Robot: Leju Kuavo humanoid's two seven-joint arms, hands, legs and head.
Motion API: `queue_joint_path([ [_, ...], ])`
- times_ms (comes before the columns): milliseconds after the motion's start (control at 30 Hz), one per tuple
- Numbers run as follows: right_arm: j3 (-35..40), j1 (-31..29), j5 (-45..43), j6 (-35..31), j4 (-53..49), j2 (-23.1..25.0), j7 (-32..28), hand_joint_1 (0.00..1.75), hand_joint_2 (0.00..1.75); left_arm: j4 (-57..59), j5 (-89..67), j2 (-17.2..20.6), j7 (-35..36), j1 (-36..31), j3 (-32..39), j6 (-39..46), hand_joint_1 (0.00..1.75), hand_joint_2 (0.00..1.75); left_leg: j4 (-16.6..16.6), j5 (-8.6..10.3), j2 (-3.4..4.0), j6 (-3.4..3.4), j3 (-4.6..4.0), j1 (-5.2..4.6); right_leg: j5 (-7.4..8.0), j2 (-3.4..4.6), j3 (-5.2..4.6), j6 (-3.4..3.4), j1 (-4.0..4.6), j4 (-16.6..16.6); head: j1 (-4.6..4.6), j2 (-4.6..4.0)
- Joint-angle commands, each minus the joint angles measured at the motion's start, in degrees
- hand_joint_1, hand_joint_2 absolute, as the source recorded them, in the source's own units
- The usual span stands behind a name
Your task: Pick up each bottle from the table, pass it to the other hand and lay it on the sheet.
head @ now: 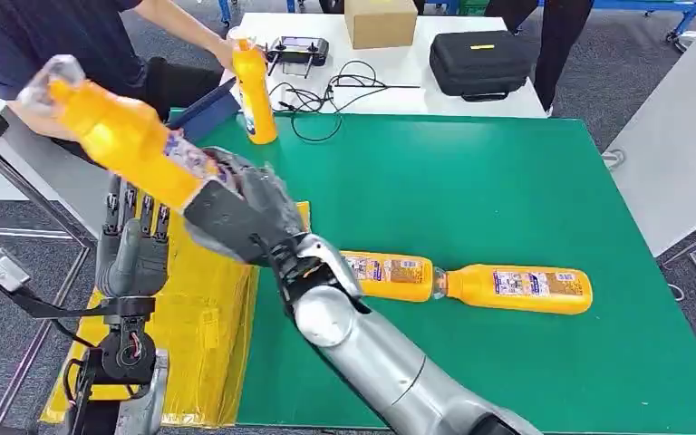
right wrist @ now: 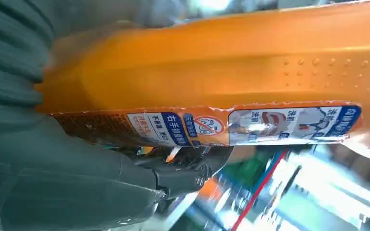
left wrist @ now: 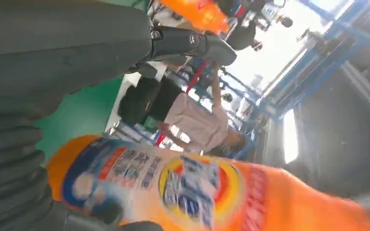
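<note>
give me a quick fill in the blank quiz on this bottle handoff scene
1. The raised orange bottle is gripped by the robot's ____ hand.
2. The left hand hovers over the ____ sheet.
3. ____ orange bottles lie flat on the green table.
4. A person's hand holds a bottle standing ____ at the table's far edge.

Missing words: right; yellow; two; upright

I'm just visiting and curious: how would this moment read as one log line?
right hand: holds raised bottle | left hand: open over yellow sheet | green table: two bottles lying
</note>
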Motion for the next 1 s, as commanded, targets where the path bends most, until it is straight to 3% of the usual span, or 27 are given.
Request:
queue_joint_path([
  [33, 22.06, -6.43, -5.58, -0.57, 1.78, -0.19, 1.14, 1.75, 1.75, -5.14, -6.94, -3.72, -1.67, 0.65, 9.23, 3.79, 0.00, 1.75, 0.00, -0.09, 0.20, -0.10, 0.15, 0.06, -0.02, 0.13, 0.14, -0.02, 0.05, -0.05, 0.00, 0.00],
  [200, 26.19, -5.15, -5.99, 0.87, 0.26, -0.19, 2.46, 1.75, 1.75, -8.50, -9.81, -5.51, -0.81, 2.16, 13.10, 1.67, 0.00, 1.75, -0.06, -0.13, 0.24, -0.15, 0.28, 0.06, -0.07, 0.11, 0.28, -0.05, 0.06, -0.13, 0.00, 0.00],
  [467, 23.58, -4.32, -5.59, 0.57, 7.00, -0.19, 2.27, 1.75, 1.75, -10.08, -13.84, -5.63, -0.83, 3.43, 9.17, -0.09, 0.00, 1.75, -0.04, -0.02, -0.06, -0.08, 0.14, 0.02, -0.04, -0.12, 0.16, -0.02, 0.01, -0.13, 0.00, 0.00],
  [600, 16.53, -4.27, -2.55, -2.58, 13.03, -0.19, 0.08, 1.75, 1.75, -13.23, -14.98, -5.45, -0.17, 5.94, 4.69, -0.89, 0.00, 1.75, -0.07, 0.00, -0.16, -0.07, 0.17, 0.03, -0.04, -0.22, 0.22, 0.00, 0.02, -0.17, 0.02, 0.00],
  [667, 8.21, -3.94, 0.63, -5.34, 12.98, -0.23, -3.26, 1.75, 1.75, -14.41, -15.02, -4.94, -0.31, 7.31, 3.20, -0.21, 0.00, 1.75, -0.06, -0.01, -0.15, -0.08, 0.19, 0.01, -0.06, -0.25, 0.24, -0.01, 0.01, -0.16, 0.02, 0.00],
  [833, -10.38, 0.67, 9.31, -6.61, -1.59, -3.46, -6.89, 1.75, 1.75, -13.69, -14.29, -4.06, -1.53, 9.02, 3.91, 0.49, 0.00, 1.75, -0.04, 0.01, -0.41, -0.09, 0.23, 0.01, -0.09, -0.48, 0.34, 0.01, 0.00, -0.21, 0.00, 0.00],
  [1000, -15.89, 2.32, 8.99, -5.81, -5.57, -5.30, -10.04, 1.75, 1.75, -12.01, -14.00, -3.80, -2.26, 8.69, 4.18, 0.00, 0.00, 1.75, -0.01, 0.01, -0.35, -0.08, 0.09, -0.05, -0.03, -0.44, 0.21, 0.00, -0.04, -0.15, 0.00, 0.00],
])
